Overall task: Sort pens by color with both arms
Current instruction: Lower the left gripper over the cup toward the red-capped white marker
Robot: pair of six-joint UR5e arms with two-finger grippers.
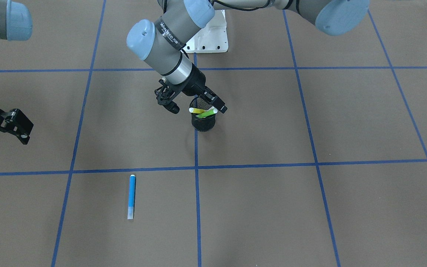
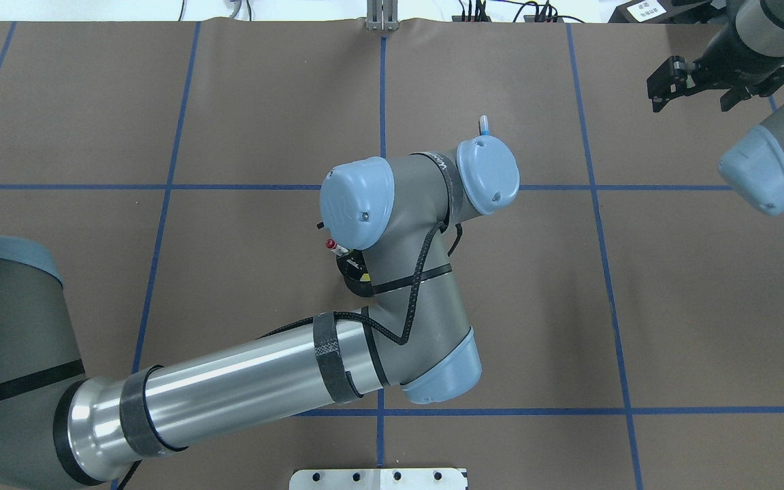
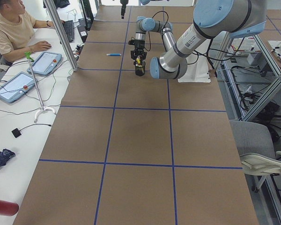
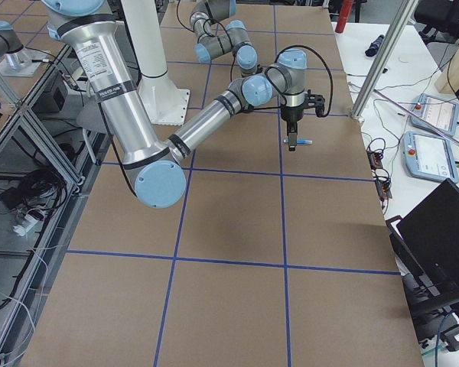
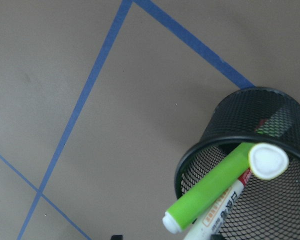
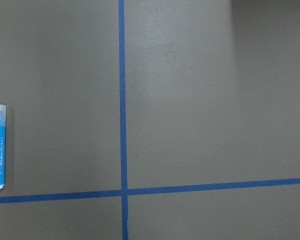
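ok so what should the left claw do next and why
Probably ease the left claw down onto the green pen: the claw hangs at the cup, that pen pokes up above the rim, and only the blue pen lies out on the table.

Seen from above, a brown table (image 2: 705, 306) is marked into large squares by blue tape lines (image 2: 160, 187), and the left arm (image 2: 229, 388) reaches in from the lower left, its silver forearm bending into a grey wrist with light-blue caps over the table's middle. Beneath that wrist show only a sliver of a black mesh cup (image 2: 350, 275), the tip of a red-capped marker (image 2: 331, 243) just beside it, and farther out the clear end of a blue highlighter (image 2: 483, 124). The right arm (image 2: 766, 170) sits well apart at the upper right, and the right gripper (image 2: 667, 85) is wide open.
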